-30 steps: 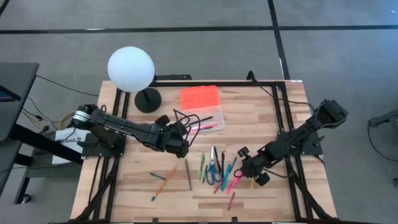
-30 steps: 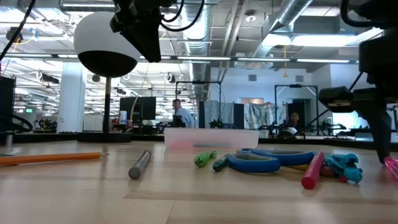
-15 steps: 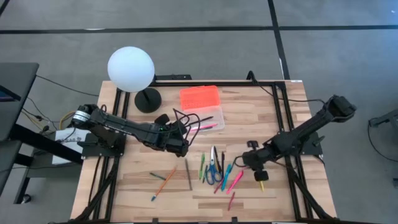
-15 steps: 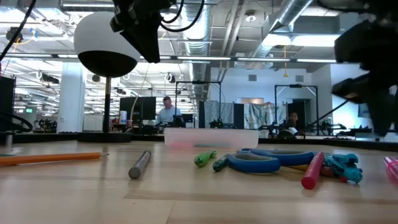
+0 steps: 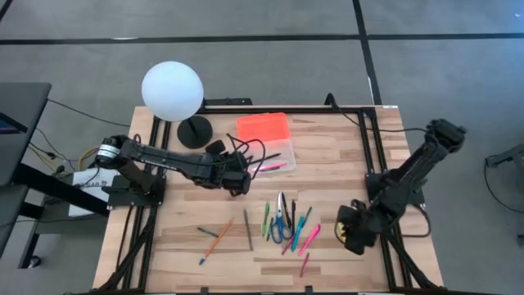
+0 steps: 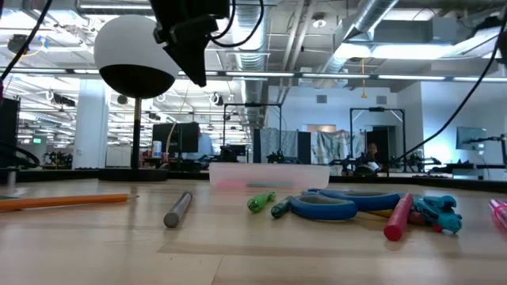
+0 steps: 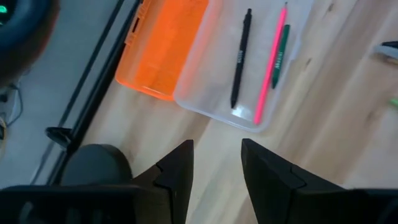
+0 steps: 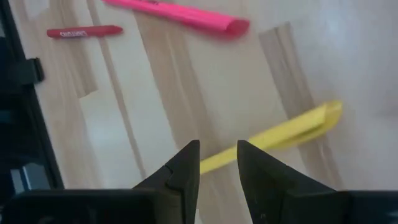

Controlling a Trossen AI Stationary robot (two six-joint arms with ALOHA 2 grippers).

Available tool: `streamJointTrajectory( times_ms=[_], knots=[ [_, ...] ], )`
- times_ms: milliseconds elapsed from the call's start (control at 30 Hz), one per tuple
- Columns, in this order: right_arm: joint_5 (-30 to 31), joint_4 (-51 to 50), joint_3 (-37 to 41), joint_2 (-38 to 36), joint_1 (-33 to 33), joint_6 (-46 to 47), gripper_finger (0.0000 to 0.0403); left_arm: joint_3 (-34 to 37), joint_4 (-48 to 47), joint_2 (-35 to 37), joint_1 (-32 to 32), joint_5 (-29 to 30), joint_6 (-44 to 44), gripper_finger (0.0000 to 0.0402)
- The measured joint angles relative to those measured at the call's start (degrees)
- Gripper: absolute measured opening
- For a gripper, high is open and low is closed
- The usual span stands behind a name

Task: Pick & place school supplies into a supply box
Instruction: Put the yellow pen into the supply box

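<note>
Centrally, the supply box [image 5: 277,152] is seen above frame middle on the counter [image 5: 180,238], with pens inside; loose supplies, including scissors [image 5: 279,223], are spread below it. The left end effector [image 5: 242,185], spread and empty, is held beside the box. The right end effector [image 5: 350,236], lower right, is seen slightly spread above a yellow pen [image 8: 273,138].

A light wooden table [image 5: 188,246] with a black metal frame carries everything. Near its back edge stands a white globe lamp [image 5: 172,91] on a round black base, and just beside it a clear plastic box [image 5: 274,156] with an orange ribbed lid [image 5: 263,128] hinged open. Toward the front lie an orange pencil [image 5: 215,243], a grey pencil [image 5: 247,229], green pens [image 5: 265,221], blue-handled scissors [image 5: 279,223], a pink marker [image 5: 309,238], a small red pen [image 5: 304,264] and a yellow marker [image 8: 273,138].
</note>
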State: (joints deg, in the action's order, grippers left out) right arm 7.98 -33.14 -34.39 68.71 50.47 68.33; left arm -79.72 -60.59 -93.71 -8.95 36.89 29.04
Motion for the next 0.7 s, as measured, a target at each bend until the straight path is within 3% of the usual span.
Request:
streamJointTrajectory(
  times_ms=[133,333,700],
  knots=[
    [0.2,-1.4,0.0,2.6,4.4,4.0,0.0099,0.0,0.1,0.0,1.8,0.0,-2.8,0.0130],
    [-6.2,1.2,0.0,10.3,8.0,4.2,0.0086,0.0,0.1,0.0,3.1,0.0,-3.1,0.0130],
    [-6.2,5.4,-3.3,16.8,6.7,1.8,0.0074,0.0,0.1,0.0,3.0,-0.4,-3.0,0.0130]
  ],
)
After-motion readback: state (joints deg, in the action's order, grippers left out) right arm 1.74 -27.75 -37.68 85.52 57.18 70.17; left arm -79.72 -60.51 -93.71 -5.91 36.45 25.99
